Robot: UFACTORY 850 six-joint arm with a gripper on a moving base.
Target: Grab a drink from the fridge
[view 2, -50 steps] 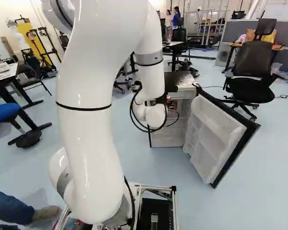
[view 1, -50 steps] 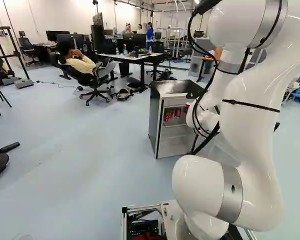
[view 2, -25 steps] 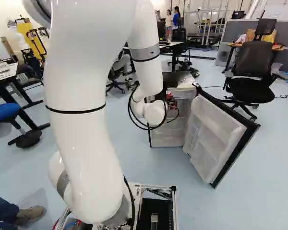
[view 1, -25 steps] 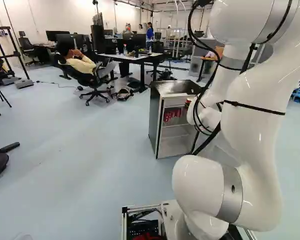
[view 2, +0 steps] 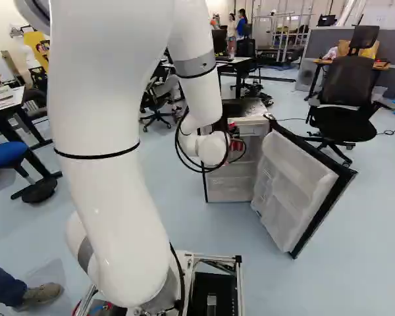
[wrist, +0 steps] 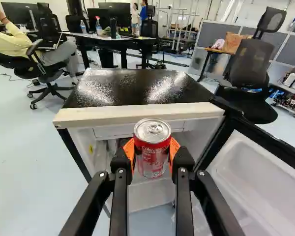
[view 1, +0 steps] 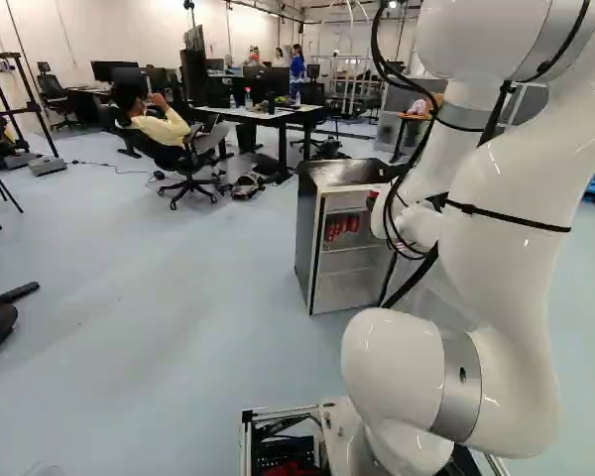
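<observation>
Arm [view 2: 108, 210] leans further left in the right base view, carrying the can [wrist: 152, 157] a little higher in the left base view

The gripper [view 1: 375, 201] pinches the red can between orange pads [wrist: 174, 148], one on each side. The can is upright, its top showing above the pads, ahead of the fridge's [view 1: 347, 178] front in the wrist view. Red cans [view 1: 341, 228] sit inside, and the door [view 2: 293, 178] stands open.

A glossy white arm [view 1: 506, 288] wears a silver band [view 1: 463, 382] at four o'clock in the left base view, a black strap [view 1: 511, 216] at three, black cables [view 1: 375, 45] at one; orange pads [wrist: 130, 151] line its screw-dotted black fingers [wrist: 120, 196].
</observation>
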